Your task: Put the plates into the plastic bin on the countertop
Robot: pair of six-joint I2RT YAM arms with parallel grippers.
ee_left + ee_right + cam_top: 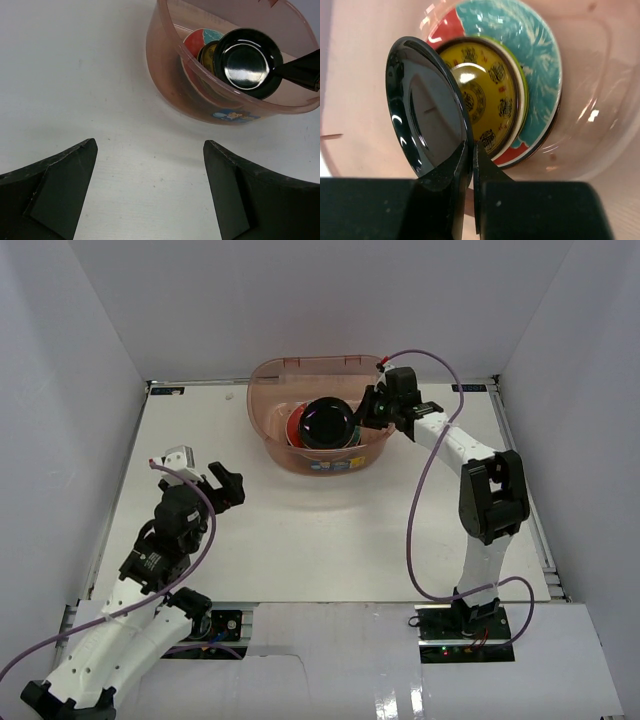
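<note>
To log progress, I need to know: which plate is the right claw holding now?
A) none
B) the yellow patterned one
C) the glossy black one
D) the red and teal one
C: the right claw is shut on the rim of the glossy black plate inside the plastic bin.
</note>
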